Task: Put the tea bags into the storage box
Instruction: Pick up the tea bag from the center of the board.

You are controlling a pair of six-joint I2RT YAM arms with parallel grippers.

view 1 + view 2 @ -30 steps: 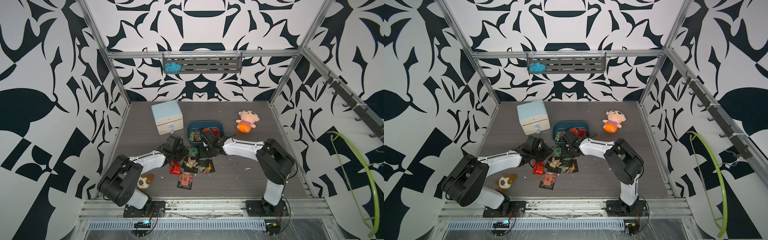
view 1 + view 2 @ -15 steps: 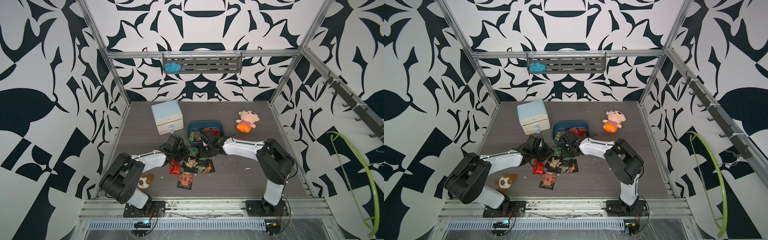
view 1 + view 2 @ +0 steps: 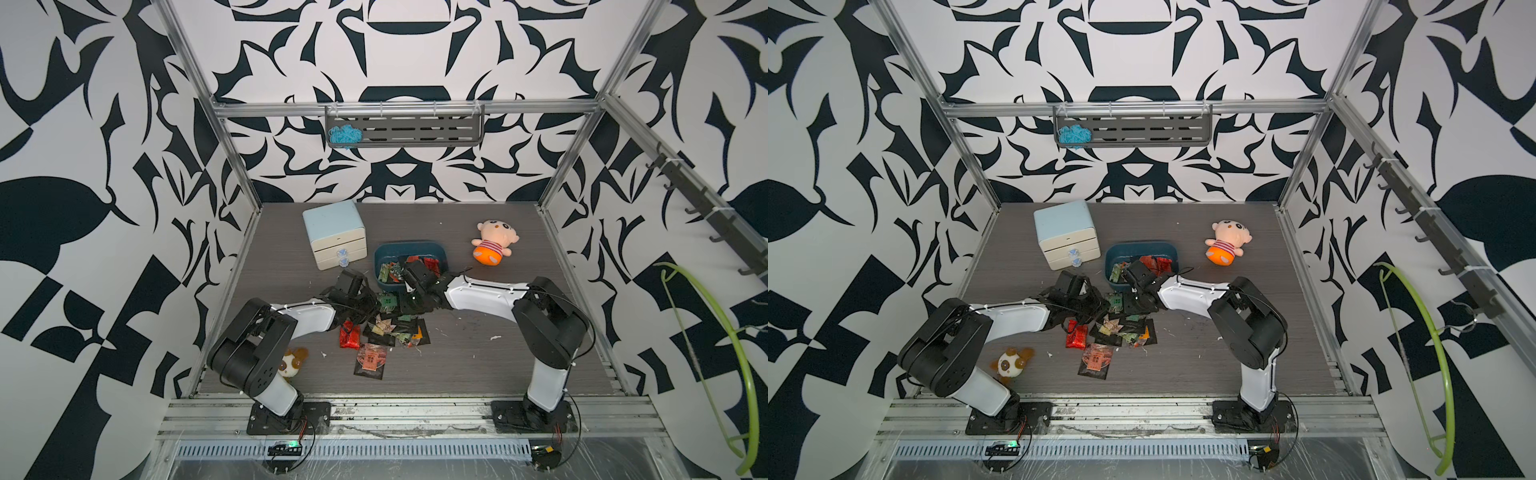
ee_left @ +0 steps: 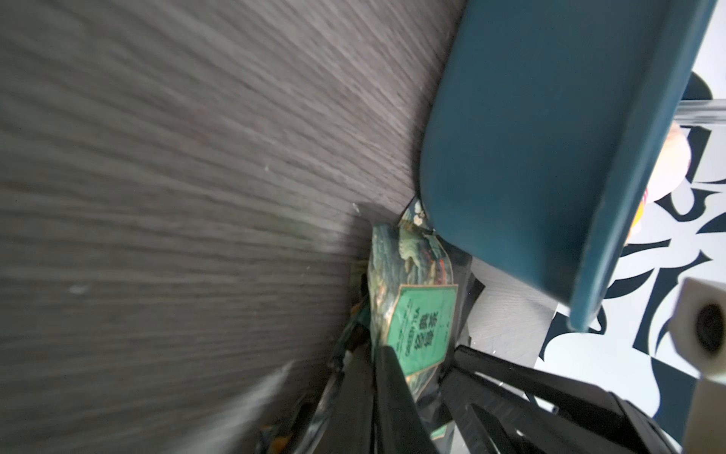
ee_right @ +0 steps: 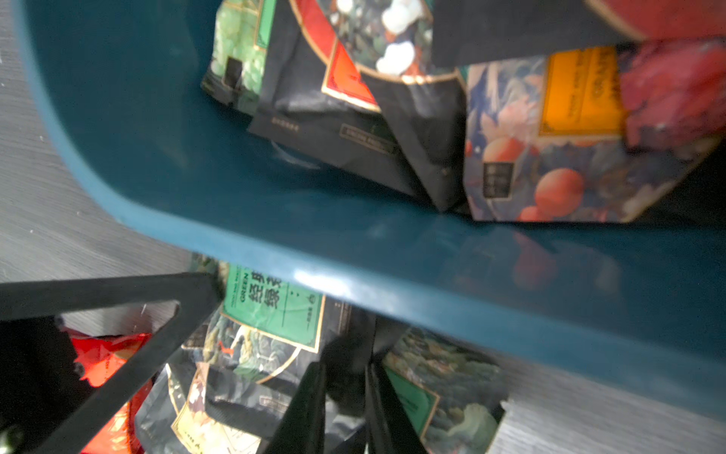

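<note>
Pinching green tea bag (image 4: 416, 334), left end effector (image 4: 419, 351); right end effector (image 5: 345, 371), black bag (image 5: 349, 350).

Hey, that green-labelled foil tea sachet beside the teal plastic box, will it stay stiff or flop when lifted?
The green-labelled foil tea sachet looks thin and creased, so it probably flexes. Its glossy foil might slip in the left pincer. Flat, so likely light.

Both arms reach low inward, left end effector (image 3: 374, 306) and right end effector (image 3: 411, 300) clamped.
</note>
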